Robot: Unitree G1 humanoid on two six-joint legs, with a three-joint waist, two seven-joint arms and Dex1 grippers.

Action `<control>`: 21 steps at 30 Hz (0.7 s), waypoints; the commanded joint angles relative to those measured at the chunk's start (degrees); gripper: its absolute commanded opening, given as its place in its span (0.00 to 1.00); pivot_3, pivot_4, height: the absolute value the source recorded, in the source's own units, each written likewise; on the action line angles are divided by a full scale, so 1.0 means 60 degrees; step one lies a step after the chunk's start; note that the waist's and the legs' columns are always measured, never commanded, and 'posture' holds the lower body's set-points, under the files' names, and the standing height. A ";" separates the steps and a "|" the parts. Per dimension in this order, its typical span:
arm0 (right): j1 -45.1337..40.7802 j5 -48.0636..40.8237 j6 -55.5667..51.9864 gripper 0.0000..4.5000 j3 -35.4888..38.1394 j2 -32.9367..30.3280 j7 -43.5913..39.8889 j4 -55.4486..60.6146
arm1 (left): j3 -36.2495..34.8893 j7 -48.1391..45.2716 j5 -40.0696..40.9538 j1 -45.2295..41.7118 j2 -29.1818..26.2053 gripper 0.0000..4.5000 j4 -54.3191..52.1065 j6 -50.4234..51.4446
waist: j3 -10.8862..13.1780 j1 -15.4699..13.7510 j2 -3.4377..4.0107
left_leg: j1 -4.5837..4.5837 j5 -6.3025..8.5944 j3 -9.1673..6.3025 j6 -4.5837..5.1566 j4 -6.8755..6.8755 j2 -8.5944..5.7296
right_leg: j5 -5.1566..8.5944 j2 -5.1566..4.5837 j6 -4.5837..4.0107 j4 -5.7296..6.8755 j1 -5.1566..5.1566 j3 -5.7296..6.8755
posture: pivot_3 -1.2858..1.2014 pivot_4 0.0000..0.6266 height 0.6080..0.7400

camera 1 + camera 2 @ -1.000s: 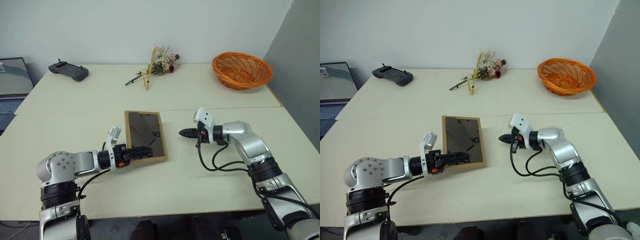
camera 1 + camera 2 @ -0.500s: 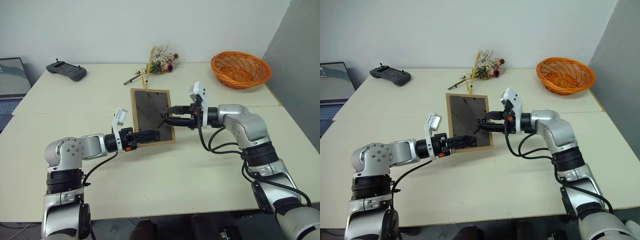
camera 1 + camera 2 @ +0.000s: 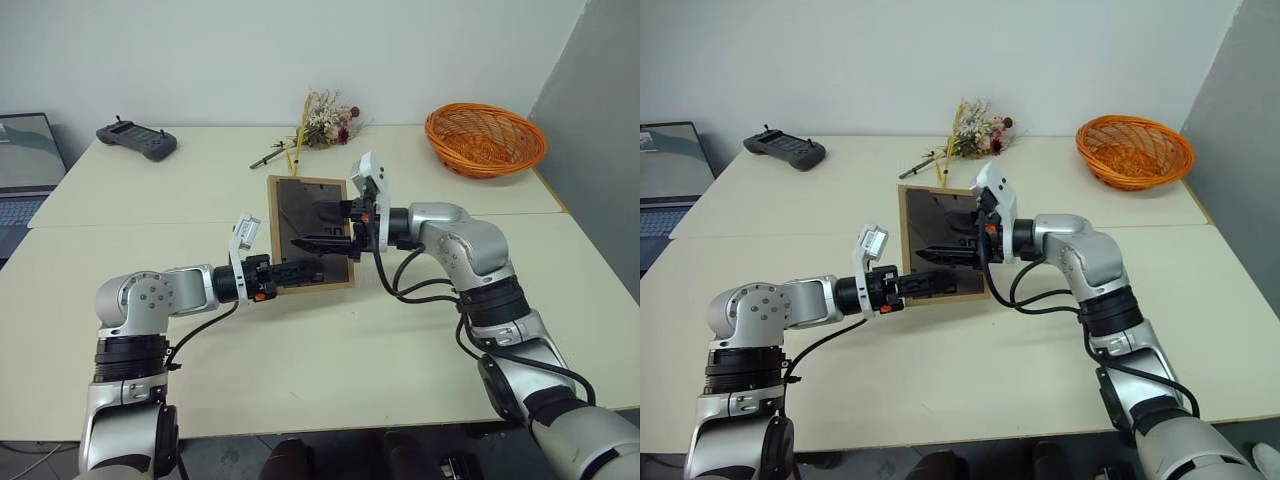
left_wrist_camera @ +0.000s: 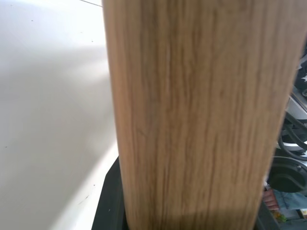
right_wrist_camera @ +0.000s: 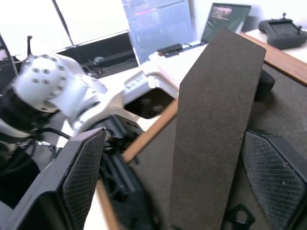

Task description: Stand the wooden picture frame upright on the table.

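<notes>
Light wood rims the frame (image 3: 310, 233), and from the left eye I see its dark back panel facing me, the whole thing lifted and tilted up over the middle of the table (image 3: 420, 330), close to the seam. My left gripper (image 3: 292, 270) is clamped on the frame's left edge, near the bottom corner, fingers reaching in from the left with the forearm lying low and nearly level across the tabletop. My right gripper (image 3: 318, 226) comes in from the right, its fingers spread wide in front of the back panel, one high and one low; the right arm is raised, elbow bent, wrist turned toward the left.

The right eye gives the same picture: frame (image 3: 940, 240) held up, back toward me, the left gripper (image 3: 925, 283) low on its left rail and the right gripper (image 3: 950, 235) open against the dark panel.

In the left wrist view, a broad band of pale grained wood (image 4: 192, 115) runs up between the black fingers at the base, with the cream table (image 4: 48, 96) beside it.

In the right wrist view, the two textured fingers (image 5: 84, 167) stand far apart, and the fold-out stand (image 5: 216, 124), a dark tapered strip, rises between them off the back panel. I cannot tell whether either finger touches the stand. The wooden rim (image 5: 148, 134) and the left gripper's body (image 5: 124, 139) lie beyond it.
</notes>
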State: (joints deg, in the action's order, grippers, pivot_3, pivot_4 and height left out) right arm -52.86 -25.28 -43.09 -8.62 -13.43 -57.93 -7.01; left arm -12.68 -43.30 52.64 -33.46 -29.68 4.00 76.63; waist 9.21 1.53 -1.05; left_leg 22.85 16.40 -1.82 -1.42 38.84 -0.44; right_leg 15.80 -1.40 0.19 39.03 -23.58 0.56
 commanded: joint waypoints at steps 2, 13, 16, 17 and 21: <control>0.0271 -0.0768 -0.0680 0.99 0.0232 -0.0572 -0.0467 0.0971 | 0.0044 -0.0289 0.0127 -0.0198 -0.0107 0.19 -0.0297 -0.0254 | 0.0000 0.0008 0.0001 | 0.0000 0.0001 0.0000 0.0002 -0.0001 0.0000 | 0.0000 0.0000 0.0000 0.0001 0.0000 0.0001 | 0.52 0.24 1.00; 0.1409 -0.0062 0.0612 0.99 0.0562 -0.2333 -0.0224 0.1097 | -0.0248 -0.0044 0.0544 -0.0135 -0.0074 0.19 -0.0088 0.0464 | 0.0001 0.0003 0.0000 | 0.0001 0.0020 0.0000 0.0036 0.0000 0.0000 | 0.0000 0.0001 0.0000 -0.0001 0.0002 0.0001 | 0.52 0.24 1.00; 0.1949 0.1363 0.4065 0.99 0.0227 -0.2926 -0.0681 0.0544 | -0.0605 0.0196 0.1013 -0.0216 0.0029 0.19 0.0107 0.1512 | 0.0002 0.0003 -0.0002 | 0.0001 0.0021 0.0005 0.0037 0.0001 -0.0001 | 0.0001 0.0001 0.0001 0.0000 0.0002 0.0001 | 0.52 0.24 1.00; 0.2147 0.1910 0.5541 0.99 0.0049 -0.3085 -0.0808 0.0222 | -0.0489 0.0182 0.1088 -0.0115 -0.0037 0.19 -0.0073 0.1823 | 0.0003 0.0004 -0.0004 | 0.0001 0.0021 0.0006 0.0038 0.0001 -0.0002 | 0.0001 0.0002 0.0002 0.0000 0.0002 0.0002 | 0.52 0.24 1.00; 0.2171 0.4654 1.1773 0.99 -0.0499 -0.3151 0.1022 -0.1912 | -0.0839 0.0740 0.1955 -0.0124 0.0145 0.19 0.0390 0.2632 | 0.0003 0.0028 -0.0006 | -0.0005 0.0019 0.0025 0.0034 0.0005 0.0004 | 0.0002 0.0003 0.0004 0.0000 0.0008 -0.0004 | 0.52 0.24 1.00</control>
State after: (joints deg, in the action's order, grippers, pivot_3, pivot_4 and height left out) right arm -38.91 -7.88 3.99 -9.86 -32.03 -59.42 -12.90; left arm -15.33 -40.37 58.91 -33.37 -29.22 5.45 90.61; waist 9.22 1.69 -1.09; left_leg 22.81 16.49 -1.65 -1.25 38.86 -0.41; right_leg 15.81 -1.39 0.21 39.05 -23.54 0.52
